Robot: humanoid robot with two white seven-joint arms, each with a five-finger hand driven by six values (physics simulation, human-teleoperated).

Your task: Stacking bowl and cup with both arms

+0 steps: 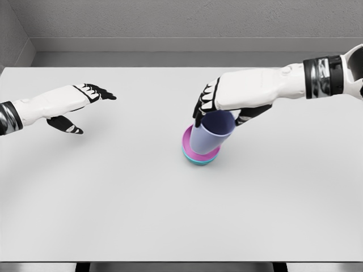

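No readable text, no labels, no brands, no numbers, no signs on anything in view

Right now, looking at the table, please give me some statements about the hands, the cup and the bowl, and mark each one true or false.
1. The right hand grips the cup. True.
2. The cup stands upright on the table, far from the bowl. False: it is tilted, its base in the bowl.
3. The left hand holds the bowl. False: it is open and holds nothing, off to the left.
4. The bowl is pink inside with a teal outer side. True.
5. The cup is red. False: it is pale purple.
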